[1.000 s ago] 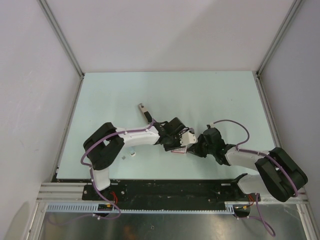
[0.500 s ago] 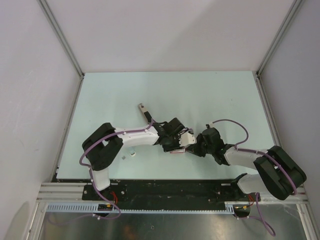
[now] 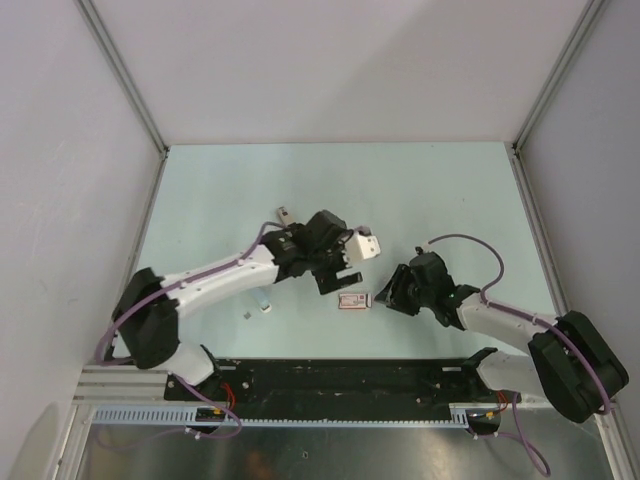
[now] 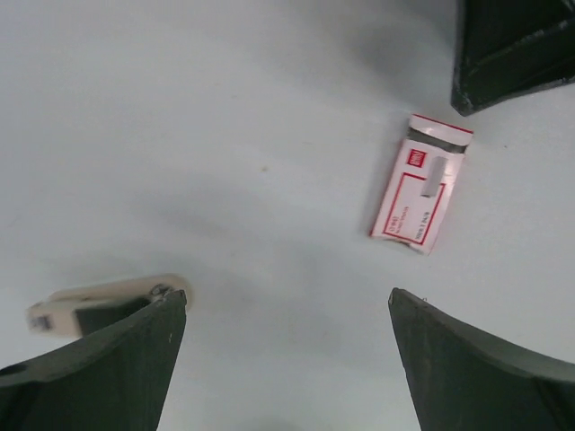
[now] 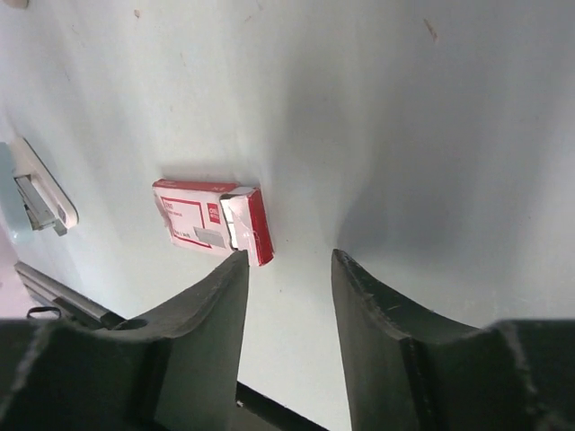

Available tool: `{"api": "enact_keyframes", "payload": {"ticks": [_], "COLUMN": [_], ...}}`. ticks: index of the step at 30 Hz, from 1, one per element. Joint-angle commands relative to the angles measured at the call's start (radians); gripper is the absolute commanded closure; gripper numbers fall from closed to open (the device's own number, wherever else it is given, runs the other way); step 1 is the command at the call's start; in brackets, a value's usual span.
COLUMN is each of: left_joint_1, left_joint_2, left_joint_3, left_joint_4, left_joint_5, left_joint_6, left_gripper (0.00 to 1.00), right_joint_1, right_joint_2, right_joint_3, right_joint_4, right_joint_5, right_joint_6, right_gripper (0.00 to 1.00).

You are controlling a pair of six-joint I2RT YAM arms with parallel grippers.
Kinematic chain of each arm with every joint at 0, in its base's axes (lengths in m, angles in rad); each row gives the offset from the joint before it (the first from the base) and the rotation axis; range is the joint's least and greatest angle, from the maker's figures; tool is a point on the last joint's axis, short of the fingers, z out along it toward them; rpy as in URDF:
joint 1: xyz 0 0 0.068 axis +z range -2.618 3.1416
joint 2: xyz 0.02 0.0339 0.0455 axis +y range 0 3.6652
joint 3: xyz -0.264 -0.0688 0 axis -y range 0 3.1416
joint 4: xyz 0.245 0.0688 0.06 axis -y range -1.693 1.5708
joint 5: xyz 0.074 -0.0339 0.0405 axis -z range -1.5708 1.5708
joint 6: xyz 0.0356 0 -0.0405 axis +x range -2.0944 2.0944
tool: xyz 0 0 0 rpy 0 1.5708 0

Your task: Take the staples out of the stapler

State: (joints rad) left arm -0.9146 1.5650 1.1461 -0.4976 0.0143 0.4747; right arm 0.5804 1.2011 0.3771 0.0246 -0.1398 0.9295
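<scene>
– Locating the stapler (image 3: 286, 214): it is lying on the surface (image 3: 430, 190) down-left of the left end effector (image 4: 286, 301), long axis seemingly running diagonally, upper end partly hidden.
– Left is sitting nearer. Both it and the right end effector (image 5: 287, 259) are hanging open, empty.
</scene>
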Motion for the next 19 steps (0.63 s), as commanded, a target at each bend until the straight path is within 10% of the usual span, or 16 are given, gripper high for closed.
{"api": "enact_keyframes", "payload": {"ticks": [1,11,19], "left_joint_1": [0.048,0.233,0.382], "left_joint_2": [-0.144,-0.363,-0.429], "left_joint_3": [0.063,0.094,0.043], "left_joint_4": [-0.049,-0.075,-0.076], "left_joint_5": [-0.011,0.022,0.015], "left_joint_6": [-0.07,-0.19,-0.254], "left_gripper": [0.01,0.01,0.0], "right_joint_1": [0.017,0.2,0.311], "right_joint_2": [-0.035,0.082,0.164], "right_joint_3": [0.113,0.563,0.771], "right_joint_4": [-0.145,-0.432,-0.48], "right_joint_5": [0.074,0.324,0.388], "right_joint_6": [-0.096,-0.287,-0.341], "right_gripper": [0.49,0.07,0.01]}}
